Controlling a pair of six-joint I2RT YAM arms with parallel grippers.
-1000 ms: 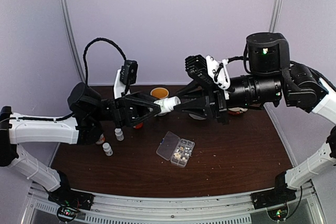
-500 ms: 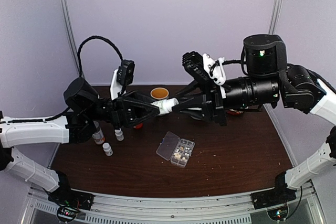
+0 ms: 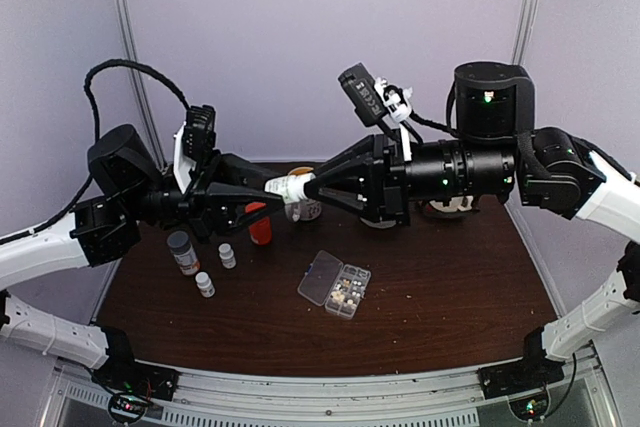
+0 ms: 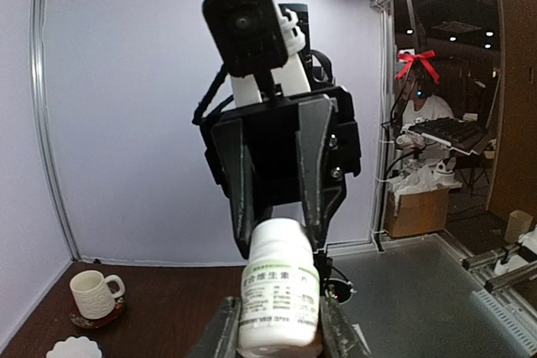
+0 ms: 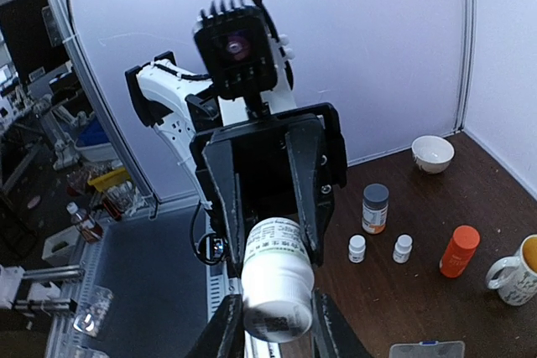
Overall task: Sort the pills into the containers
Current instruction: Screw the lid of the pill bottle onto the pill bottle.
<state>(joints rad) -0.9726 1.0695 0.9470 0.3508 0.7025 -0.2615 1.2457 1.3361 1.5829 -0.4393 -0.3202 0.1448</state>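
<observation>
A white labelled bottle (image 3: 290, 187) hangs in the air between both grippers. My left gripper (image 3: 270, 191) is shut on its labelled body (image 4: 278, 291). My right gripper (image 3: 313, 187) is shut on its other, plain white end (image 5: 277, 303). In the left wrist view my left gripper (image 4: 278, 334) clamps the bottle low in the frame. The right wrist view shows my right gripper (image 5: 273, 329) doing the same. The clear organizer box (image 3: 335, 284) lies on the table below with its lid open to the left. Small pale pills (image 3: 347, 294) sit in its compartments. One corner of the box (image 5: 426, 348) shows in the right wrist view.
On the left of the table stand an orange bottle (image 3: 259, 228), a grey-capped bottle (image 3: 182, 252) and two small white bottles (image 3: 227, 255) (image 3: 205, 284). A mug (image 3: 304, 209) stands behind the held bottle. A cup on a saucer (image 3: 450, 205) stands at the back right.
Both arms moved left together with the white bottle held between them. The left arm rose and swung back, uncovering the orange and grey-capped bottles. Both grips are unchanged.
</observation>
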